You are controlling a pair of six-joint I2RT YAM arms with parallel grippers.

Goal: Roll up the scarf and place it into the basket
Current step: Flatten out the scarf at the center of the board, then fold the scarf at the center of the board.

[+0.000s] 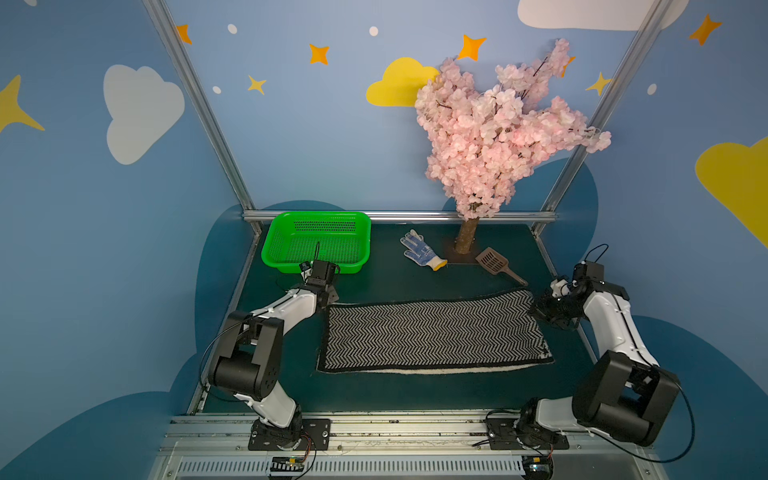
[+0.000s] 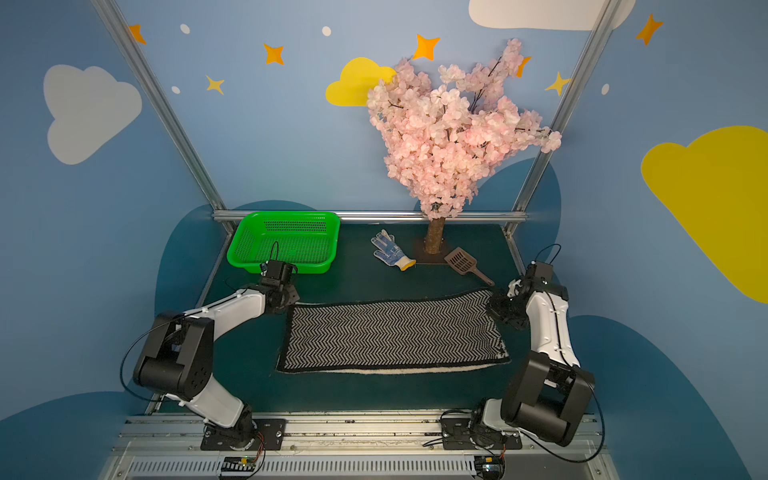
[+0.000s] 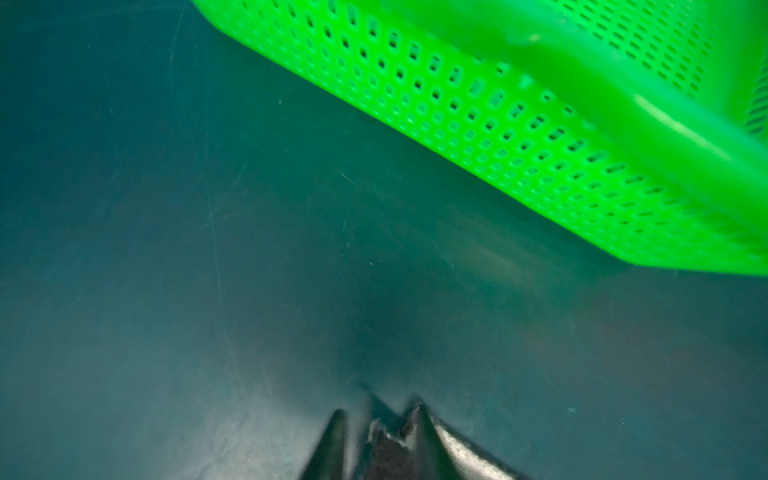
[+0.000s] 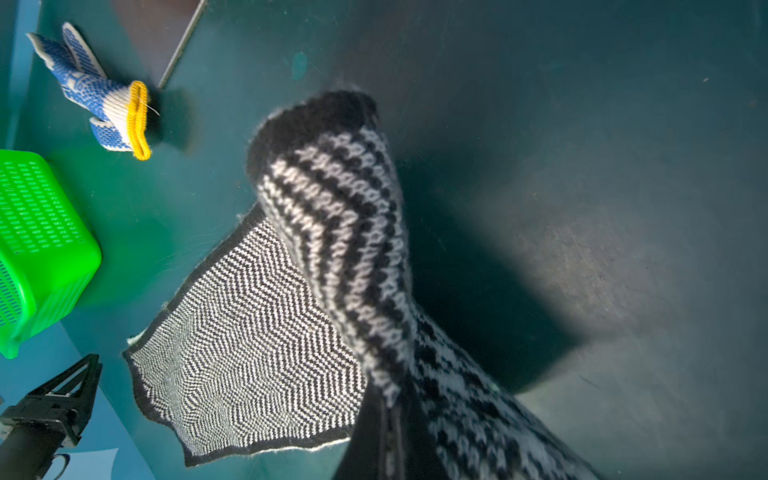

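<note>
Rail (image 1: 374,428): 6 o'clock, carrying both arm bases.
Scarf (image 1: 432,332): flat at the centre of the tabletop (image 1: 374,395), zigzag side up, not yet rolled; its 2 o'clock corner is lifted.
Right tool (image 1: 538,311): 3 o'clock, pressed together on that lifted corner.
Left tool (image 3: 376,415): 9 o'clock, tips slightly spread at the scarf's far corner, pinching nothing.
Basket (image 1: 318,241): 10 o'clock, empty.
Risk: with one end unanchored, a one-sided pull would likely drag the scarf askew toward the scoop (image 1: 496,264) instead of rolling it.
</note>
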